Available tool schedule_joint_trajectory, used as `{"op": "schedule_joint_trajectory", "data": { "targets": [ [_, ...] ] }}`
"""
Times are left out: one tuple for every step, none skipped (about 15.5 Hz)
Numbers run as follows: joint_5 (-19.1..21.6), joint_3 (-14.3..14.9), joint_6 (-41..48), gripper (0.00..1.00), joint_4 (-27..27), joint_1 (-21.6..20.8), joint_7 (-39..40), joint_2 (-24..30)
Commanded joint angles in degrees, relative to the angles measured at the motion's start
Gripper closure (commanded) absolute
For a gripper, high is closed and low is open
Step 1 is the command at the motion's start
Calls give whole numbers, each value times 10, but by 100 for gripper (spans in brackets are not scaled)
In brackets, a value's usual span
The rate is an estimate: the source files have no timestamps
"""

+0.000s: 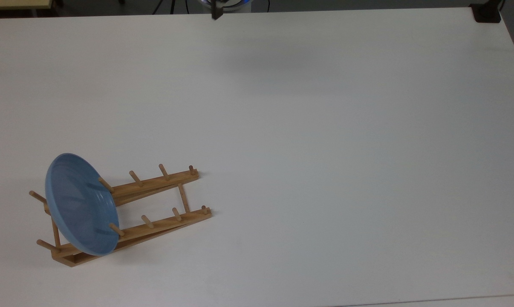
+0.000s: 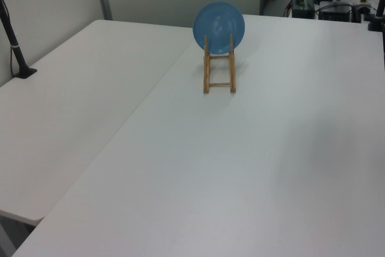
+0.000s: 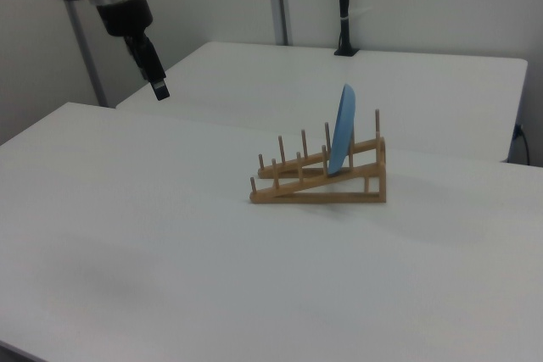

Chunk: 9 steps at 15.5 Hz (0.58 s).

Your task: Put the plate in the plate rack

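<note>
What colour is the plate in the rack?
Light blue; the plate shows best in the top view.
</note>
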State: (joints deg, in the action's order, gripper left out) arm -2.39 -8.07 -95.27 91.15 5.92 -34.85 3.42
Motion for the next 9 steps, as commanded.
{"op": "schedule_joint_trajectory", "data": {
  "targets": [
    [12, -1, 1, 0, 31, 6, 206, 21],
    [13, 1, 1, 0, 31, 9, 260, 20],
    [13, 1, -1, 0, 32, 13, 293, 20],
    [12, 2, -4, 0, 32, 14, 307, 18],
    [14, 3, -5, 0, 31, 14, 311, 16],
    [14, 4, -6, 0, 30, 14, 319, 17],
    [15, 4, -7, 0, 28, 14, 325, 15],
    [15, 4, -7, 0, 28, 13, 330, 14],
    [15, 4, -7, 0, 28, 14, 337, 14]
  ]
}}
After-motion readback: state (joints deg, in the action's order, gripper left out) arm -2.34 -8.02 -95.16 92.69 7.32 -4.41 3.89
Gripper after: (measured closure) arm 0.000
